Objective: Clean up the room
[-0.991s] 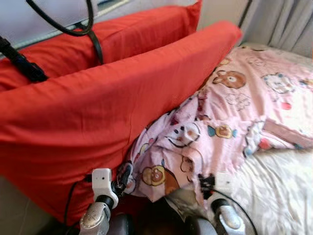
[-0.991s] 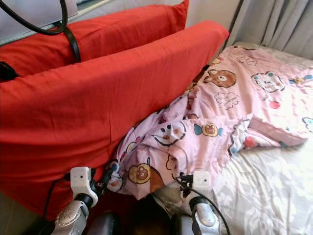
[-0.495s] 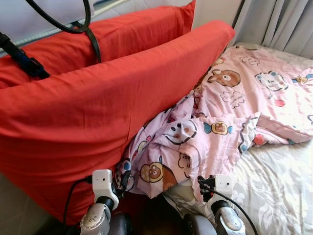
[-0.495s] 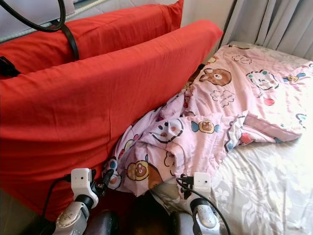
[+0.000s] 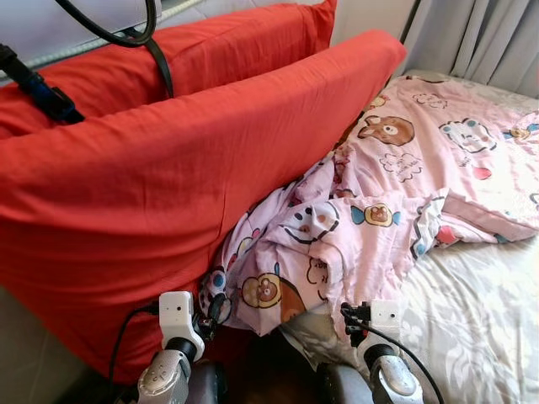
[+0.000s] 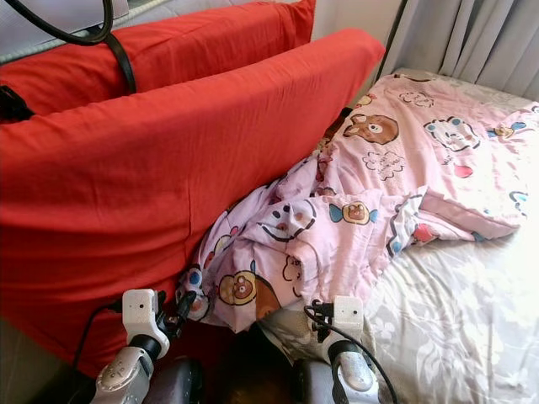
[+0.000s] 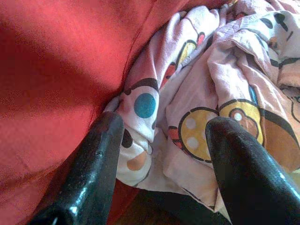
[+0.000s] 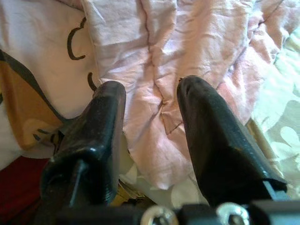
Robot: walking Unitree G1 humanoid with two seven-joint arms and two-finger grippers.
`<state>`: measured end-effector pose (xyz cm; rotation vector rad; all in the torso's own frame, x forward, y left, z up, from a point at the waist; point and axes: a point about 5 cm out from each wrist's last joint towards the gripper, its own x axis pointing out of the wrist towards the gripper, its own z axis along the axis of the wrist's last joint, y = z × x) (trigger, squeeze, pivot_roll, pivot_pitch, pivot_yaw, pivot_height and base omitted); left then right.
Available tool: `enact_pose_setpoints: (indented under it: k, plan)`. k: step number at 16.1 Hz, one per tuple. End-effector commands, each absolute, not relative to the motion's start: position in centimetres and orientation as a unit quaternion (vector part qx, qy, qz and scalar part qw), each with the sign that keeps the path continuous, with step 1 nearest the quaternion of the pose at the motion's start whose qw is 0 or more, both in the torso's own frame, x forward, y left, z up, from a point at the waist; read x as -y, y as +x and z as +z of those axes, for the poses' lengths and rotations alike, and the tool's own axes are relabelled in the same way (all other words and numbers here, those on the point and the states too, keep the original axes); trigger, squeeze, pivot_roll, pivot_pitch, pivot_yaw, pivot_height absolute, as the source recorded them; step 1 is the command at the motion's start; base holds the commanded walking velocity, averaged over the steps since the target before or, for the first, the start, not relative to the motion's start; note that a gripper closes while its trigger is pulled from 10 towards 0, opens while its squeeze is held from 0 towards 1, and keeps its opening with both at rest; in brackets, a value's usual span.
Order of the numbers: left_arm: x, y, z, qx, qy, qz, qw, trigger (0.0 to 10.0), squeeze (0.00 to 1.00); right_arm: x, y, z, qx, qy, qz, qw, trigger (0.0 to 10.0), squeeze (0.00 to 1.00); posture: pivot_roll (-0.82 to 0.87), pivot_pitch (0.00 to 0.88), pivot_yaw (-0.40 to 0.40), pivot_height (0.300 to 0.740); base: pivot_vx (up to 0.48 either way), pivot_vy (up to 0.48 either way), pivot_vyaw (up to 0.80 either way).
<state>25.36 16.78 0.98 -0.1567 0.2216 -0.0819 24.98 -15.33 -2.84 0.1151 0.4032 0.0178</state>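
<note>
At the bed's near edge, both grippers, left (image 7: 159, 154) and right (image 8: 150, 136), hung spread over the crumpled pink quilt (image 5: 370, 227), apparently poised to pinch and straighten it.

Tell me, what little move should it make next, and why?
Probably close both grippers on the crumpled pink cartoon-print quilt: the left gripper and right gripper hold open fingers around its folds beside the big red fabric cushion, gripping nothing yet.
</note>
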Motion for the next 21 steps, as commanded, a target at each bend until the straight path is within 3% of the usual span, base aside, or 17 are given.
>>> enact_pose_setpoints:
  k: [1, 2, 3, 9, 16, 17, 18, 21]
  plan:
    - [-16.7, 25.2, 0.9, -0.118, -0.075, -0.045, 0.989, 10.0, 0.00, 15.5, 24.8, -3.0, -0.206, 0.054, 0.006, 0.977, 10.0, 0.00, 0.00, 0.116, -0.024, 0.607, 0.000, 0.000, 0.00]
    - [-16.8, 25.1, 0.9, -0.118, -0.074, -0.044, 0.989, 10.0, 0.00, 15.4, 24.8, -3.0, -0.207, 0.058, 0.008, 0.977, 10.0, 0.59, 0.00, 0.117, -0.024, 0.607, 0.000, 0.000, 0.00]
    - [-16.8, 25.1, 0.9, -0.117, -0.074, -0.044, 0.989, 10.0, 0.00, 15.4, 24.9, -3.0, -0.208, 0.056, 0.007, 0.976, 10.0, 1.00, 0.00, 0.117, -0.024, 0.607, 0.000, 0.000, 0.00]
    - [-17.3, 25.6, 1.6, -0.111, -0.066, -0.042, 0.991, 10.0, 0.00, 16.0, 25.4, -3.1, -0.234, 0.028, -0.010, 0.972, 10.0, 1.00, 0.02, 0.148, -0.015, 0.607, 0.000, 0.000, 0.00]
    - [-17.7, 26.4, 3.2, -0.091, -0.057, -0.048, 0.993, 10.0, 0.00, 17.2, 26.5, -2.6, -0.247, 0.066, -0.068, 0.964, 10.0, 1.00, 0.04, 0.214, -0.006, 0.607, 0.000, 0.000, 0.00]
    - [-17.7, 26.0, 3.3, -0.088, -0.056, -0.049, 0.993, 10.0, 0.00, 17.2, 26.6, -2.5, -0.246, 0.066, -0.067, 0.965, 10.0, 0.07, 0.05, 0.228, -0.005, 0.607, 0.000, 0.000, 0.00]
    - [-17.8, 25.7, 3.4, -0.087, -0.056, -0.050, 0.993, 10.0, 0.00, 17.1, 26.7, -2.4, -0.243, 0.067, -0.066, 0.965, 10.0, 0.00, 0.05, 0.243, -0.006, 0.607, 0.000, 0.000, 0.00]
    - [-17.9, 24.6, 3.8, -0.086, -0.054, -0.049, 0.994, 10.0, 0.00, 17.6, 27.9, -1.5, -0.231, 0.091, -0.084, 0.965, 10.0, 0.00, 0.06, 0.284, -0.009, 0.607, 0.000, 0.000, 0.00]
